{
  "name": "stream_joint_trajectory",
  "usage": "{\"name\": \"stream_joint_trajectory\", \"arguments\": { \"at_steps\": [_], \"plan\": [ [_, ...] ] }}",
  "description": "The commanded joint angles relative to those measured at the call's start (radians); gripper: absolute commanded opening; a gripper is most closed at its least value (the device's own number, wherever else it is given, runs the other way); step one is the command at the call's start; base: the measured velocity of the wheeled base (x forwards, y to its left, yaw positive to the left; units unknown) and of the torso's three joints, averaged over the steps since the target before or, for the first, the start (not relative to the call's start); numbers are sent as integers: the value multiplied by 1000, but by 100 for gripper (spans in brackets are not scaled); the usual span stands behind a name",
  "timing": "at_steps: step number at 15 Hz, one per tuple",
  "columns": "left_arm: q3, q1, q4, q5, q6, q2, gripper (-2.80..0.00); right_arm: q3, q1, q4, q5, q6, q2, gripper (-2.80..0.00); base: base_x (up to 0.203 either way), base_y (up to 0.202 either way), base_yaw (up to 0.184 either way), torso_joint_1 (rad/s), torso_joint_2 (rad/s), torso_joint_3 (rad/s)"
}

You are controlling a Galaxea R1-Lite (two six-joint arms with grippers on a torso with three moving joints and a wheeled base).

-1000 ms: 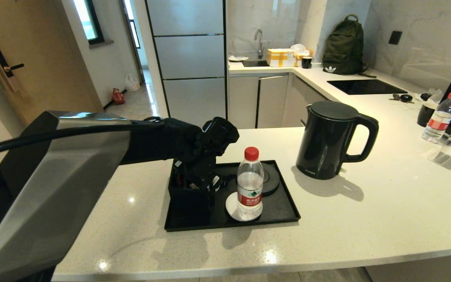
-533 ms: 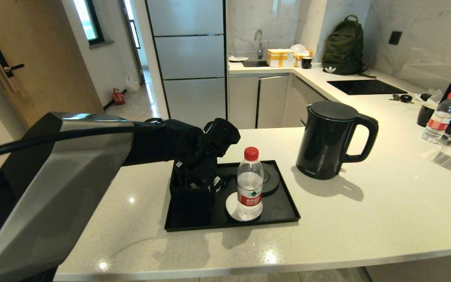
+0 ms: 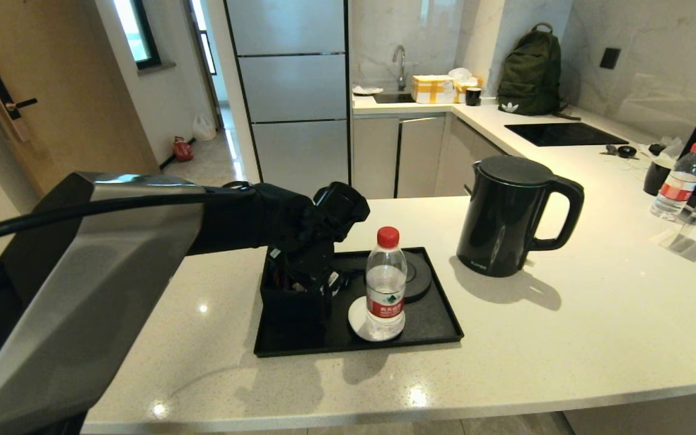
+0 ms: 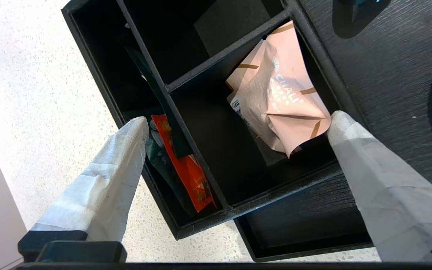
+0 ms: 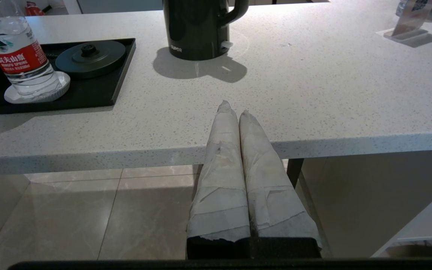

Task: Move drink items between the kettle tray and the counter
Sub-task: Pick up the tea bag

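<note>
The black kettle [image 3: 505,214] stands on the off-white counter [image 3: 565,338], to the right of the black tray [image 3: 432,326]; it also shows as kettle [image 5: 197,28]. The round kettle base [image 3: 417,275] on the tray is bare. My left gripper [image 4: 237,125] hangs open over the compartmented box [image 3: 290,302], fingers wide apart, one fingertip [image 4: 338,122] beside the crumpled pale pink sachet [image 4: 281,97] lying in a compartment. My right gripper [image 5: 233,108] is shut and empty, parked at the counter's front edge.
A water bottle [image 3: 385,284] with a red cap stands on a white coaster on the tray. Red and dark green sachets [image 4: 180,165] fill the box's outer compartment. A second bottle [image 3: 680,181] and a clear stand [image 3: 689,232] are at the far right.
</note>
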Motion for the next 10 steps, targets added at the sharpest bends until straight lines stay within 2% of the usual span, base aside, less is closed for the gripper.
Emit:
{"name": "stream_joint_trajectory", "arguments": {
  "at_steps": [1,10],
  "plan": [
    [-1,2,4,3,-4,-4,0,2,-2,-1,0,-1,1,-280,0,0,0,0,0,0],
    [6,0,9,5,-4,-12,0,2,0,-1,0,-1,1,-280,0,0,0,0,0,0]
  ]
}}
